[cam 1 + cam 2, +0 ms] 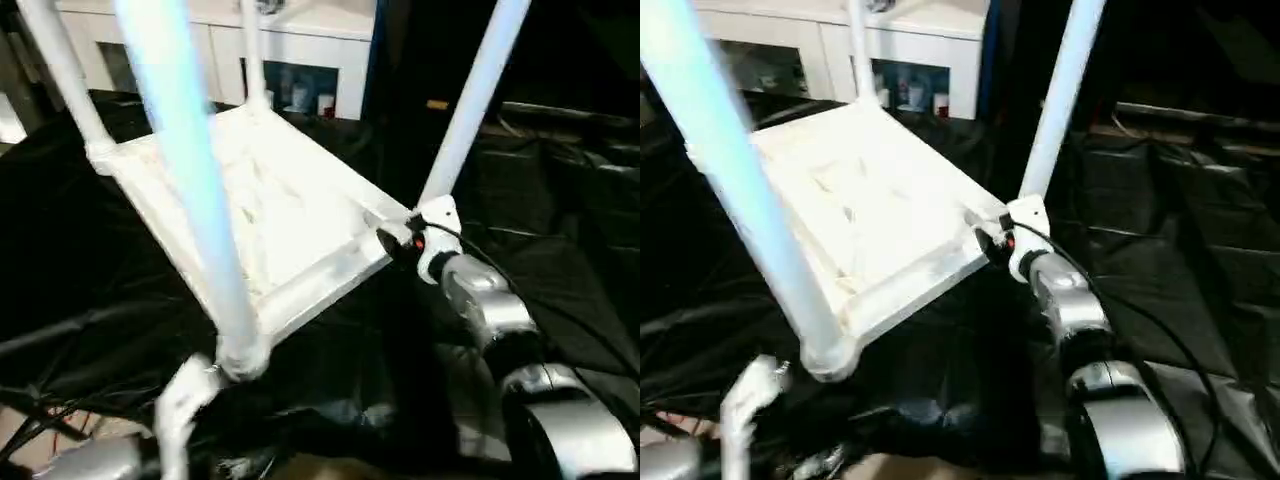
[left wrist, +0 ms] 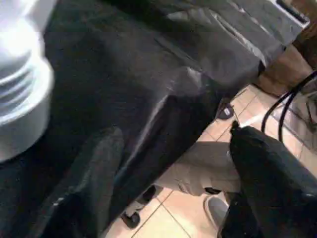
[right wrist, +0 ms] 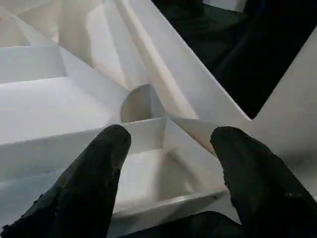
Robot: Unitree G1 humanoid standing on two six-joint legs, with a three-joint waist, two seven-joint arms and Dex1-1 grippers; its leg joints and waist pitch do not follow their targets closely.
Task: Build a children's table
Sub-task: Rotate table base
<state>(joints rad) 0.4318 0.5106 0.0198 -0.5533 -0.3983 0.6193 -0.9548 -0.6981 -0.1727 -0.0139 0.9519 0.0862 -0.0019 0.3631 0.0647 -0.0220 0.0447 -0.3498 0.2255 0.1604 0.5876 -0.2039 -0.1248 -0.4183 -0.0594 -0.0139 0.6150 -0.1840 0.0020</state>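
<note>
Right gripper (image 3: 166, 173) stands spread at the tabletop's (image 1: 870, 210) lower-right corner, its two black fingers (image 3: 94, 183) apart over the ribbed white underside with nothing visibly pinched between them; whether either pad touches the plastic I cannot tell. In the head views this arm comes up from the lower right of the frame to the corner where one leg (image 1: 1060, 100) rises. Left gripper (image 2: 163, 198) shows two dark fingers well apart over black sheeting (image 2: 148, 74) and tiled floor (image 2: 168, 220), holding nothing, with the ribbed white end of a leg at the upper left of that wrist picture. The table lies upside down across the middle and upper left of the head views, legs pointing up. It looks nearly assembled, so I judge the step in hand to be checking or seating the legs, or getting ready to turn the table over. To do that well, the right gripper should close on the rim beside the leg socket, not on a thin rib, and the left should take the near corner by the big foreground leg (image 1: 190, 180) so both sides rise together. Counted: one tabletop, four legs (two more at the far corners (image 1: 60, 70) (image 1: 252, 50)), one white cabinet (image 1: 220, 40) at the top, two grippers.
</note>
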